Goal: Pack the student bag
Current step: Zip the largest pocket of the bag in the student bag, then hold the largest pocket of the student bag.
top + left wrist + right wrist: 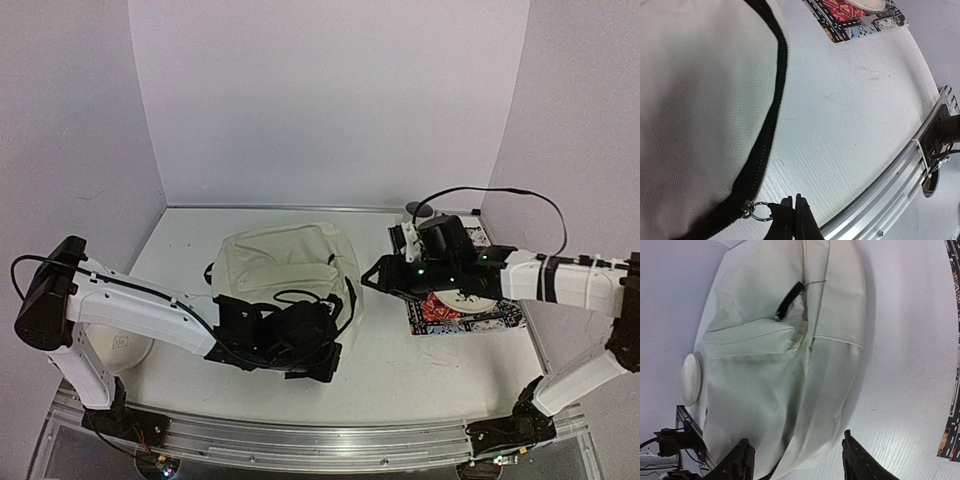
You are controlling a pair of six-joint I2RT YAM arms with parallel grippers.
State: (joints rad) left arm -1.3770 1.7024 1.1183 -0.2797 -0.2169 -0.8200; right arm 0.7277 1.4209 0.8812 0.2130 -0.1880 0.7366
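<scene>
White left arm [150, 315] extended low, black left end effector [793, 201] pressed closed; white right arm [560, 280] outstretched, black right end effector [796, 437] fingers parted.

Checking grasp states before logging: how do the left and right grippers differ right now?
Opening: the left gripper is shut, while the right gripper is open wide.
Load: the left pinches the zipper pull of the student bag; the right holds nothing.
Place: the left sits at the bag's near edge, and the right is over the side toward the patterned mat.
Both are low and close to the bag.
</scene>
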